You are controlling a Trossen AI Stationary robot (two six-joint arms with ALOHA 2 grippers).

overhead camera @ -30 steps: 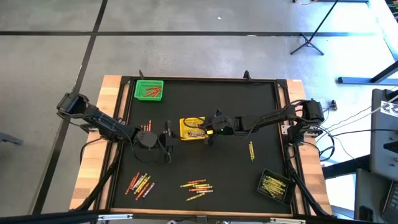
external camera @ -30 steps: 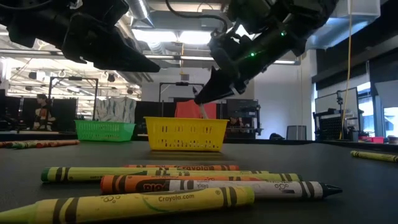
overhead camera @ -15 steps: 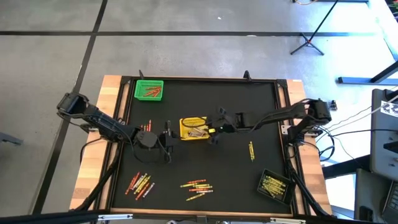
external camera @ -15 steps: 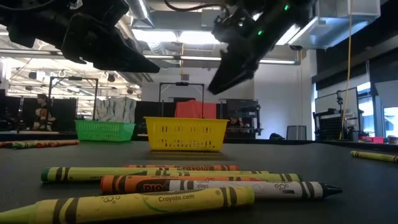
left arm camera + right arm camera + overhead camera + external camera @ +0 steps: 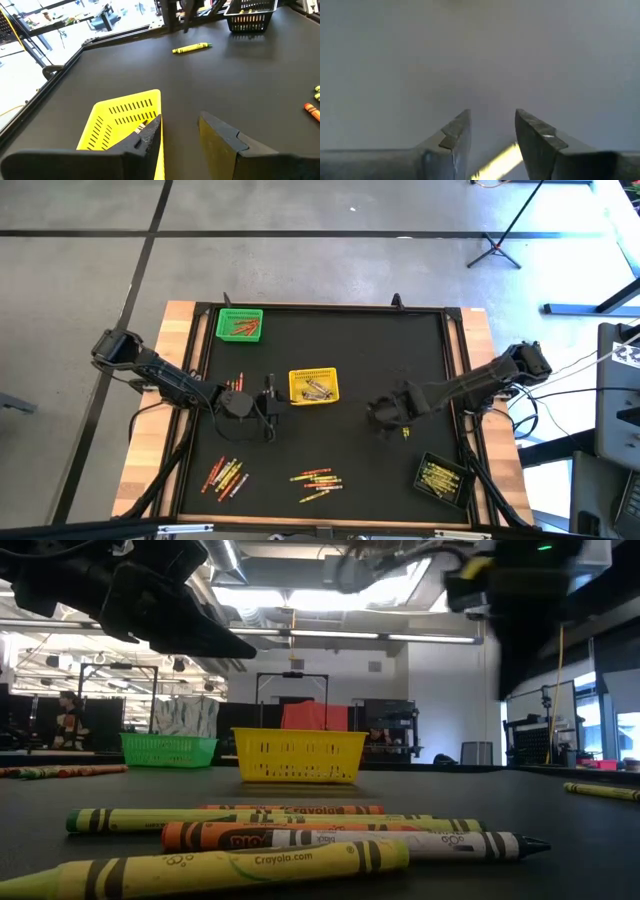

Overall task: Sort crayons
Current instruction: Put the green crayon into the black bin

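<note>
Crayons lie in two loose heaps near the front edge (image 5: 227, 474) (image 5: 317, 479), and they fill the foreground of the low view (image 5: 300, 835). A single yellow crayon (image 5: 405, 426) lies right of centre. My right gripper (image 5: 385, 418) hangs open just above it, pointing down. The crayon's end shows between that gripper's fingers (image 5: 500, 159), clear of them. My left gripper (image 5: 270, 406) waits open beside the yellow basket (image 5: 313, 386), with nothing between its fingers (image 5: 180, 122). That basket holds some pale crayons.
A green basket (image 5: 240, 324) with red and orange crayons stands at the far left. A black basket (image 5: 442, 477) with yellow crayons stands at the near right corner. Two small red crayons (image 5: 238, 382) lie near my left arm. A raised frame borders the black mat.
My right gripper has left the yellow basket and swung toward the table's right and near edges, rising. It has tipped from slanting to pointing down over the single yellow crayon. The pale stick seen at its fingertips over the basket is gone from them.
</note>
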